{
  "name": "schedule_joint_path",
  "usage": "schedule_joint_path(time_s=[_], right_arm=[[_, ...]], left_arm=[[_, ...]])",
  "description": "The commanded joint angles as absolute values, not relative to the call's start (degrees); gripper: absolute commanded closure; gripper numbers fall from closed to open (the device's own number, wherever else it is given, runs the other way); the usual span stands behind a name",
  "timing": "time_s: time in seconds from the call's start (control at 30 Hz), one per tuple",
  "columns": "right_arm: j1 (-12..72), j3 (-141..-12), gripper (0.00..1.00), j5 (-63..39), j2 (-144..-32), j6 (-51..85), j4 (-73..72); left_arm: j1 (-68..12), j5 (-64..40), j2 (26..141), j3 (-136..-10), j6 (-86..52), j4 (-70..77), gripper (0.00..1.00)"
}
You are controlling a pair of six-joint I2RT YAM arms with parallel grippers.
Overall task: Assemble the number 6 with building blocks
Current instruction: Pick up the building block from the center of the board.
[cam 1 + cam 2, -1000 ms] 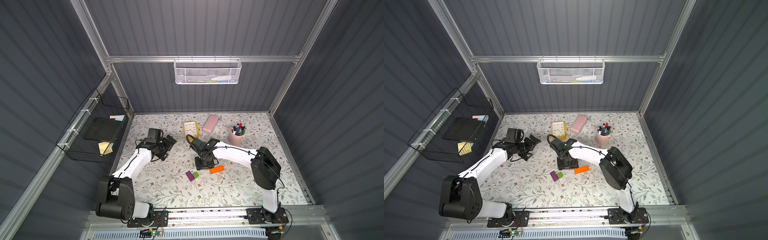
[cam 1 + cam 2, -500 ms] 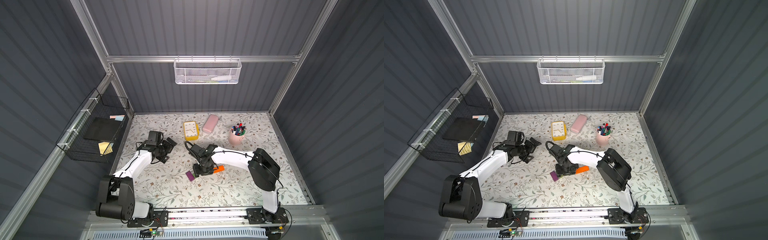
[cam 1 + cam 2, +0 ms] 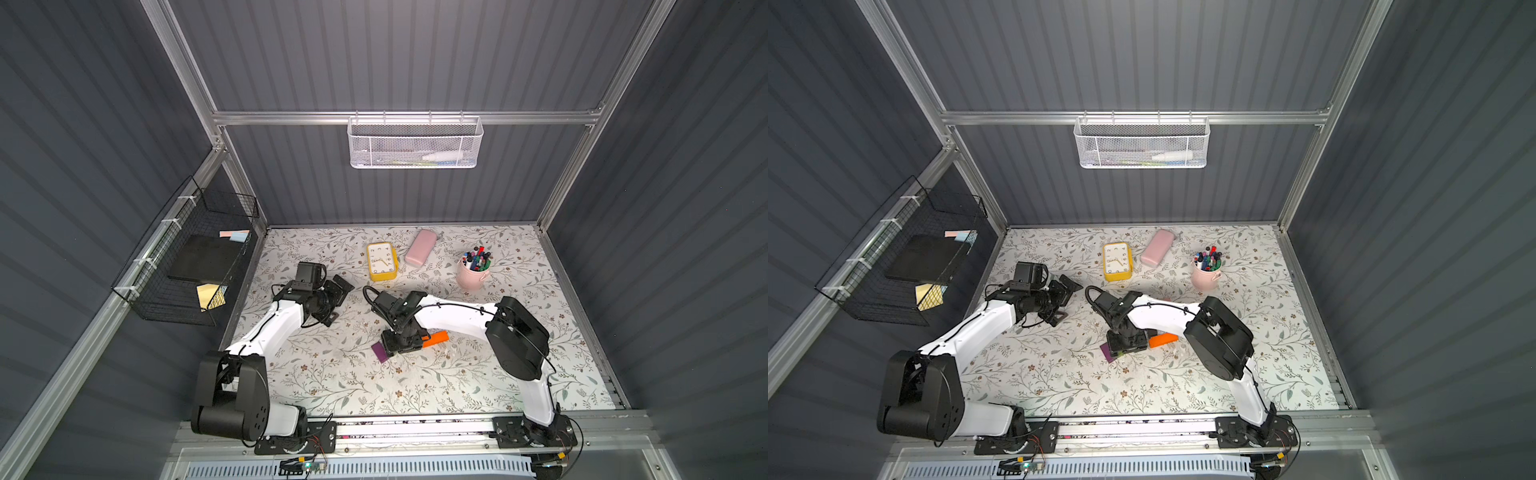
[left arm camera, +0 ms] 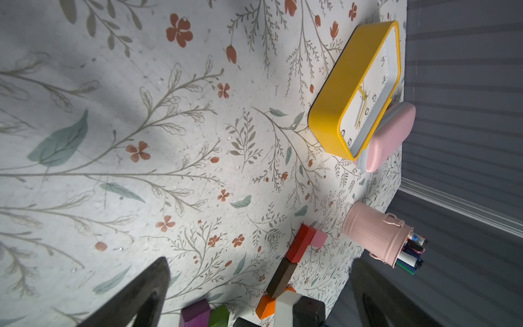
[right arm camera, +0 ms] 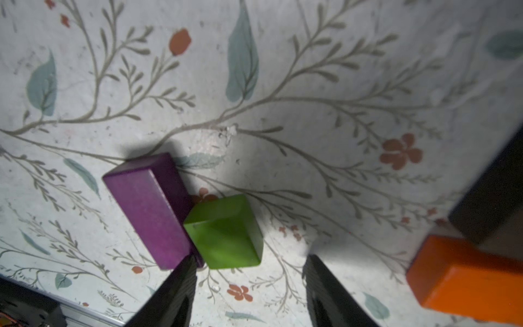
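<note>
We are seeing the mat (image 3: 332, 374) lit brightly from overhead in both top views, the walls (image 3: 415, 62) lying dim. Close up, the purple block (image 5: 147, 209) and green cube (image 5: 223, 232) are casting dark shadows, and the fingers (image 5: 175, 294) of the right gripper (image 5: 250, 269) are showing blurred near the lens.

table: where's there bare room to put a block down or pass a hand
Widest bare patch: the front of the table, between the purple block and the front rail. Also bare: between the pen cup and the right wall. Crowded: round the right pincer, with purple, green block and orange block; and the back, clock beside pink case.
</note>
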State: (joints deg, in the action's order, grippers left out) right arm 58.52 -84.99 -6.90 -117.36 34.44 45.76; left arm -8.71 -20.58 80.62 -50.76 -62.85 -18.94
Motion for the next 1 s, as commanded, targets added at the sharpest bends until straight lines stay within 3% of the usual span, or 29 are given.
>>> schedule_joint_path(time_s=[0.0, 0.97], right_arm=[[58.7, -85.3, 0.38, -3.4, -118.6, 35.2, 48.8], [58.4, -88.6, 0.44, -2.2, -120.6, 34.0, 48.3]], left_arm=[[-8.1, -21.1, 79.1, -50.2, -63.0, -18.7, 0.01], [-7.6, -21.3, 79.8, -51.3, -61.7, -19.3, 0.01]])
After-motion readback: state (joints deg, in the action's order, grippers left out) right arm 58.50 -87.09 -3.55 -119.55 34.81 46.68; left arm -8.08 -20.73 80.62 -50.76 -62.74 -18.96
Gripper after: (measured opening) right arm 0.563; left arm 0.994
